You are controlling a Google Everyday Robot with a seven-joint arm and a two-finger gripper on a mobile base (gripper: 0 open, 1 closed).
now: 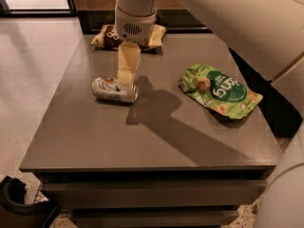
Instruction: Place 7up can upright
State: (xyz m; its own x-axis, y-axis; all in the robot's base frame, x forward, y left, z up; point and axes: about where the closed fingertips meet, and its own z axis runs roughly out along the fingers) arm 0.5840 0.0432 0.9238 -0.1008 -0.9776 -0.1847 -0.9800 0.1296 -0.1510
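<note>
Camera view catches the reaching step: the claw [126, 76], its grip impossible to tell, hovers just above the can [113, 90], which lies sideways on the table [156, 141] and must next be gripped squarely.

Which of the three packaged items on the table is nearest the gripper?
The 7up can, lying on its side: the gripper hangs just over one end. The green snack bag lies apart to the right, the brown bag at the far edge.
</note>
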